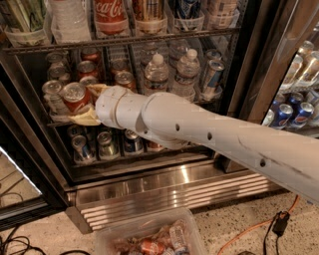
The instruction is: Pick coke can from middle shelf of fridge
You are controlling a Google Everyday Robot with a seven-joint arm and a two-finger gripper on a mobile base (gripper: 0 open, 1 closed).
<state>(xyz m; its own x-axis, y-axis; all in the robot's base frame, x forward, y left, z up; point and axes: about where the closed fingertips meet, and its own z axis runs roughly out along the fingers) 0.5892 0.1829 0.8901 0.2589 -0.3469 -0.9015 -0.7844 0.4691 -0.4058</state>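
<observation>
The coke can (74, 94), red with a silver top, is held up at the front left of the middle shelf (209, 101) in the fridge (174, 191). My gripper (82, 103) reaches in through the open door on the thick white arm. Its yellowish fingers (85, 118) lie above and below the can and close on it. The can leans slightly to the left. A silver can (51, 92) stands just to its left.
Behind are more red cans (88, 67) and a copper-orange can (124, 78). Water bottles (155, 74) stand to the right. A Coca-Cola bottle (110, 15) is on the top shelf, cans (104, 144) on the bottom one. A plastic bin (149, 239) sits on the floor. A neighbouring cooler holds Pepsi cans (283, 114).
</observation>
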